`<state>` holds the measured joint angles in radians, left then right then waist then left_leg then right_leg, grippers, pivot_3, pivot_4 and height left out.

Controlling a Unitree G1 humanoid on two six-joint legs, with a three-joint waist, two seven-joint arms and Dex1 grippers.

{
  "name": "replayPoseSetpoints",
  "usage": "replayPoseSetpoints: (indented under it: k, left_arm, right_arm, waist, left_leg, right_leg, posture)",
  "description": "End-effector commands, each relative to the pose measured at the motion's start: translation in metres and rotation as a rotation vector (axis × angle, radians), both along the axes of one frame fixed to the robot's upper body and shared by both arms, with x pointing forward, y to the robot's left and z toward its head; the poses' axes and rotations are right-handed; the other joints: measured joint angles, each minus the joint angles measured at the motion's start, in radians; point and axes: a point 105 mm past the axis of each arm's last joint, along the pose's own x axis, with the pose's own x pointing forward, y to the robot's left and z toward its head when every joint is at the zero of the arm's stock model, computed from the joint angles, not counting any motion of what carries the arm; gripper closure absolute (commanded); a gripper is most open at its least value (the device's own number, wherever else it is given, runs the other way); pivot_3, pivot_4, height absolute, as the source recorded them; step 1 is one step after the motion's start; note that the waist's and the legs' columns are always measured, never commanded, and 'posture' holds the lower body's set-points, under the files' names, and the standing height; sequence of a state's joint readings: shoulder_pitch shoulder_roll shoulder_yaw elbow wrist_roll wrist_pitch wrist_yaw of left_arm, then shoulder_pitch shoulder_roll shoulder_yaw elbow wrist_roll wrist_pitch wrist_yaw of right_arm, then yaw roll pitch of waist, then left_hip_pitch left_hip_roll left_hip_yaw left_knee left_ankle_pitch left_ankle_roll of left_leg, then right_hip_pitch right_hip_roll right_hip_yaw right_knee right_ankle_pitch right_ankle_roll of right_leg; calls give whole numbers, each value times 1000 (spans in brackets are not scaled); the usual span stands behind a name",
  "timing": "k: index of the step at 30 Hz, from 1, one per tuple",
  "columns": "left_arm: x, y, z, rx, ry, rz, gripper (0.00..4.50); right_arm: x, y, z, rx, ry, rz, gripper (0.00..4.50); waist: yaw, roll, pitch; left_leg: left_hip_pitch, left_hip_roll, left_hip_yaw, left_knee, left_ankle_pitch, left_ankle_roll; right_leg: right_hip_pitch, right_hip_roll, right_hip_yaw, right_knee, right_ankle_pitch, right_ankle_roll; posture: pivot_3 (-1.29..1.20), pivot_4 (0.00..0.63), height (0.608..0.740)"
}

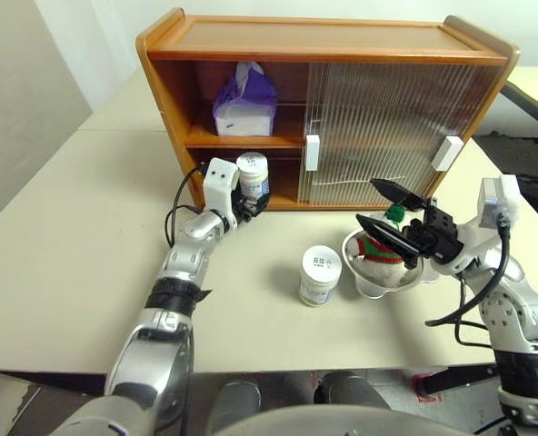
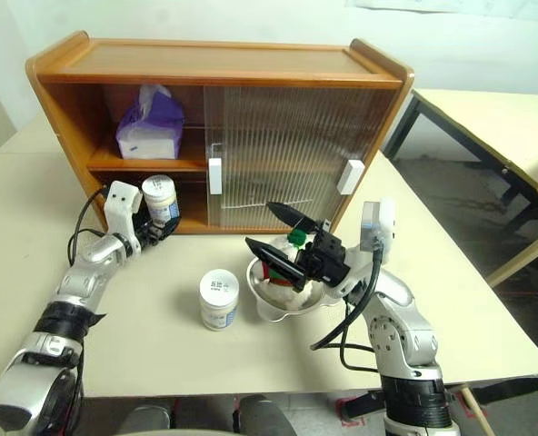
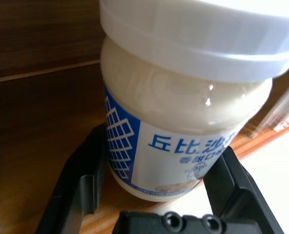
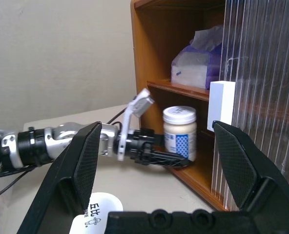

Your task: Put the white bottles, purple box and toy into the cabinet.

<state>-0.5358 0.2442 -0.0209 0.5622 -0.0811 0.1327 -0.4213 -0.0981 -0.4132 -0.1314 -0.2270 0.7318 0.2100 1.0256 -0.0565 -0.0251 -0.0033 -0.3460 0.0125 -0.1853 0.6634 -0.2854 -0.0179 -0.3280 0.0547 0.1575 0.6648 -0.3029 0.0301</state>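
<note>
Bare lab room: plain table (image 1: 69, 263), white walls.

Left gripper (image 2: 160, 222) is holding a white bottle (image 2: 161, 199) at the cabinet's (image 2: 224, 68) lower shelf opening, purple box (image 2: 150, 123) sitting above. Right gripper (image 2: 271, 233) is hovering, jaws wide, over the toy (image 2: 283, 274) in its metal bowl (image 2: 260, 304); second bottle (image 2: 219, 299) is standing on the surface (image 2: 151, 350).

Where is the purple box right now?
The purple box sits on the cabinet's upper shelf at its open left end, above the white bottle held in the left gripper.
</note>
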Motion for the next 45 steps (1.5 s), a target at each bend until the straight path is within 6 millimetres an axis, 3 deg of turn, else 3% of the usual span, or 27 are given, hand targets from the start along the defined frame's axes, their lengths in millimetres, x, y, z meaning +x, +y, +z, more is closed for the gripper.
replayPoseSetpoints:
  k: [1,16,23,28,42,45]
  left_arm:
    - [10,-4,4,4,-18,24,1360]
    - [31,4,-5,94,24,147,1360]
    - [27,-8,-8,78,26,101,1360]
    - [23,-9,-10,46,32,100,33]
    - [4,-8,-7,34,24,98,33]
    - [-1,-6,-7,44,24,99,33]
  right_arm:
    - [0,2,0,-3,0,7,0]
    - [-2,0,1,-5,2,0,0]
    - [-2,1,-1,-6,6,5,0]
    - [-2,2,-2,-6,9,11,0]
    - [-1,4,0,-7,3,24,0]
    - [-2,4,-1,-7,3,25,0]
  waist:
    - [0,0,0]
    - [-6,0,0]
    - [-8,0,0]
    - [-7,0,0]
    - [-6,0,0]
    - [-6,0,0]
  left_leg:
    - [0,0,0,0,0,0]
    - [1,0,1,1,2,-3]
    - [1,-1,1,3,1,2]
    - [1,-1,1,3,1,1]
    - [1,-2,1,3,1,0]
    - [1,-2,1,3,1,0]
  right_leg:
    - [0,0,0,0,0,0]
    - [2,0,1,-1,-4,10]
    - [3,0,1,-1,-4,13]
    - [3,0,1,-1,-1,7]
    - [4,0,1,-2,-1,5]
    - [4,0,1,-2,-4,-1]
  posture:
    - [-138,0,740]
    - [-161,3,740]
    - [-158,3,740]
    - [-152,4,740]
    - [-144,0,740]
    - [-144,0,740]
